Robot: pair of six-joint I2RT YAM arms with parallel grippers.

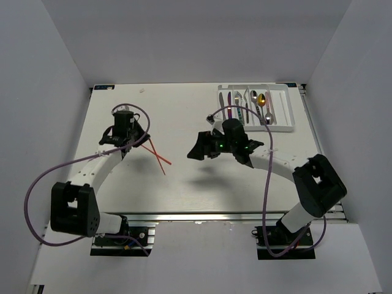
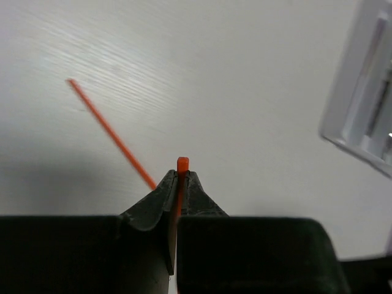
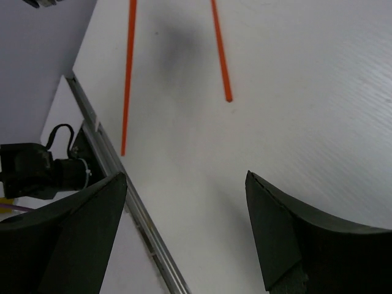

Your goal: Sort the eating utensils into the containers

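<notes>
1 orange chopstick is pinched between the closed jaws of the left gripper. Its end pokes out past the fingertips, well to the left of the white tray. A 2nd orange chopstick lies on the table just beside the 1st, also well left of the tray. Silver, gold and tinted cutlery lies in the tray's compartments. The right gripper hangs near the tray's front-left corner, jaws wide apart and empty.
</notes>
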